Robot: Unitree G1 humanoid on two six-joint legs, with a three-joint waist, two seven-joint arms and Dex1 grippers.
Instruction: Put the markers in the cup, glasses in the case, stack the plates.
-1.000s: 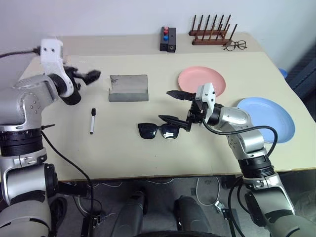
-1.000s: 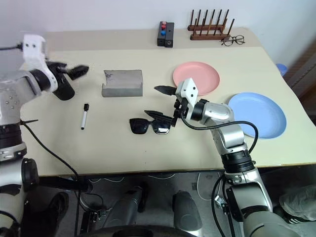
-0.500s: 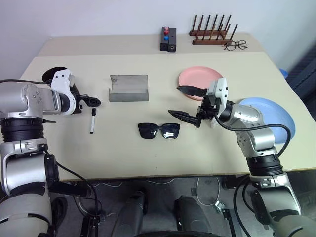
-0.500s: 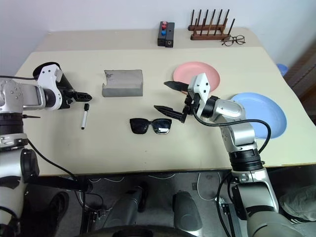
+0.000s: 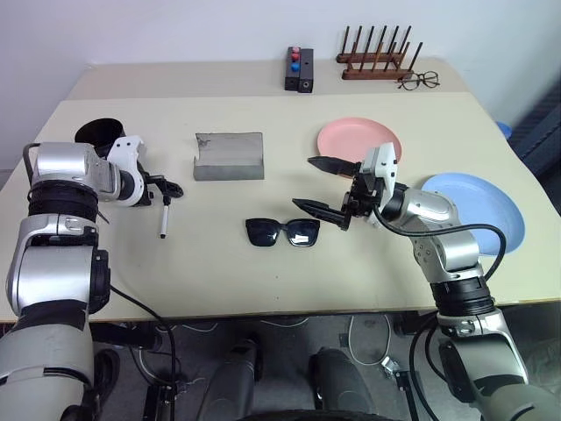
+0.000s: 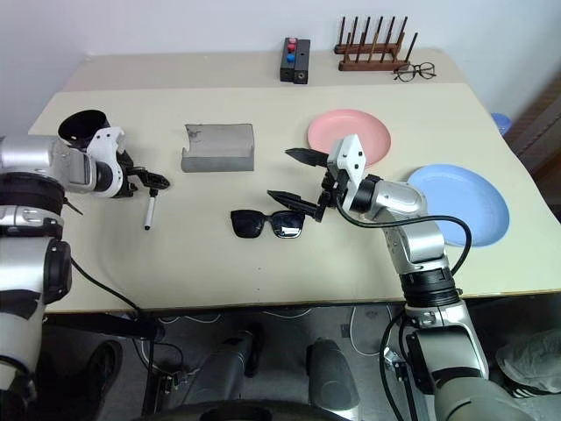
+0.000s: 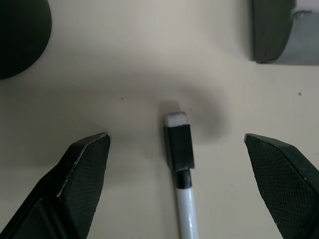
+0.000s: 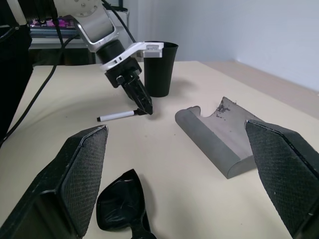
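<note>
A white marker [image 5: 162, 219] with a black cap [image 7: 178, 147] lies on the table. My left gripper [image 5: 166, 187] is open, low over the cap end, one finger on each side. The black cup [image 5: 99, 133] stands upright just behind that hand. The grey case [image 5: 228, 155] lies further right. Black sunglasses [image 5: 282, 232] sit folded at mid-table, and my right gripper [image 5: 304, 182] hovers open just to their right, pointing left. A pink plate [image 5: 355, 140] and a blue plate [image 5: 482, 210] lie apart on the right.
At the table's far edge are a small black box [image 5: 298, 70] with red and blue tops, a wooden peg rack [image 5: 375, 61] and thin clear spectacles [image 5: 418, 82]. Bare tabletop runs along the front edge [image 5: 263, 303].
My left arm has swung down from a raised pose to the table, bringing its open gripper over the marker's cap. The right gripper stays open beside the sunglasses.
</note>
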